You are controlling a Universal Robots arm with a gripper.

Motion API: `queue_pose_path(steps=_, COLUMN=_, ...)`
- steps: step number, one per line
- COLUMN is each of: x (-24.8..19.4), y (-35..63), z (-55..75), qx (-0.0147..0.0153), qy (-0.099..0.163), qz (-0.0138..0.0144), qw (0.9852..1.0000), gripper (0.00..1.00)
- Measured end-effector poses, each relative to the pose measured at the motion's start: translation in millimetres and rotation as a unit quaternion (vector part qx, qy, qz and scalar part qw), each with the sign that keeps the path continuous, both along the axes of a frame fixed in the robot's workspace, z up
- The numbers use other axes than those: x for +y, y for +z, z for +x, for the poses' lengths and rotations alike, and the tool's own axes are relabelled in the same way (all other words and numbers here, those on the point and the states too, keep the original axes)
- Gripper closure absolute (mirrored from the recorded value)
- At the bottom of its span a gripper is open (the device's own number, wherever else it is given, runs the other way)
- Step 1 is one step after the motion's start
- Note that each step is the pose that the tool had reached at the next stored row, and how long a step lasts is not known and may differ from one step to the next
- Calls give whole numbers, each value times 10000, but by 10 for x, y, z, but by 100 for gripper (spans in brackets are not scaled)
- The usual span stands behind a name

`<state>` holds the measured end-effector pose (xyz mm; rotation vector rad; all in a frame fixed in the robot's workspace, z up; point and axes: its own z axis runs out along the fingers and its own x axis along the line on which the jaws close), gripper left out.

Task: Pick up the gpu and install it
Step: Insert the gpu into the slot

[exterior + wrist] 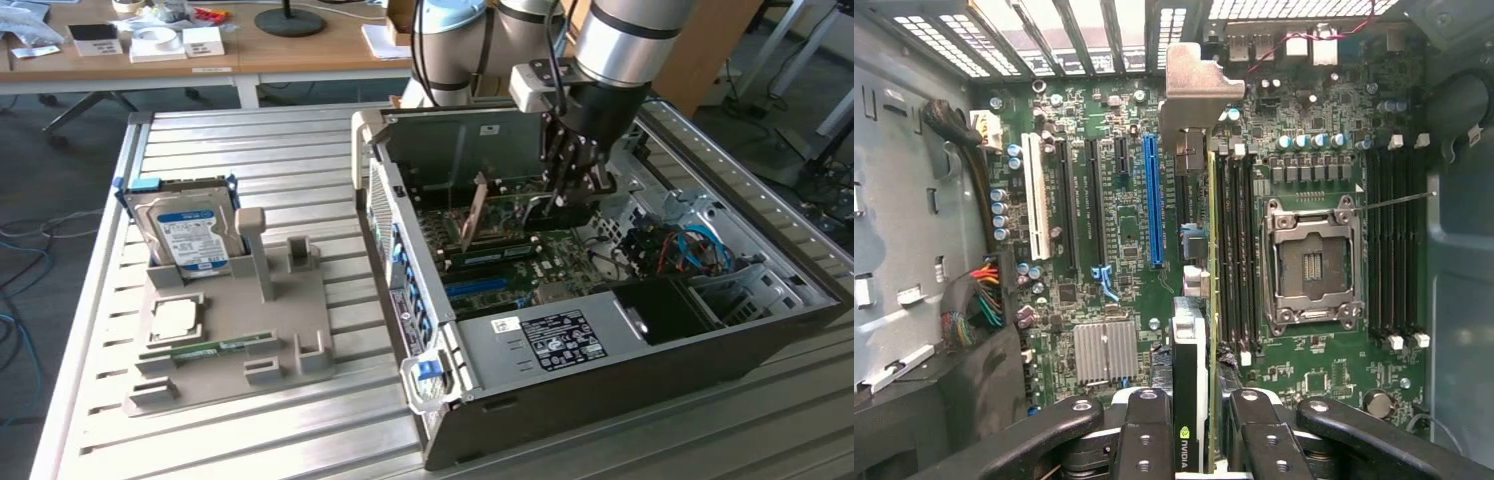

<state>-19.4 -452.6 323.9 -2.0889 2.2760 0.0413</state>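
We see the gripper (pixel 1194 440), jaws pinching the gpu (pixel 1190 360) edge-on above the motherboard (pixel 1124 230) slots: pickup done, seating apparently incomplete.

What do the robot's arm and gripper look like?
The arm is a silver-grey tube with black bands at the joints, and dark cables run beside it. A pale grey box sits at the wrist. The gripper is black, its fingers jointed links with round pivot pins.
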Motion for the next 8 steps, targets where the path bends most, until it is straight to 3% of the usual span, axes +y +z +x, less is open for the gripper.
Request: queue_pose_path(steps=8, x=0, y=-60, z=-4, qx=-4, qy=0, qz=-2, qw=10000, gripper=73)
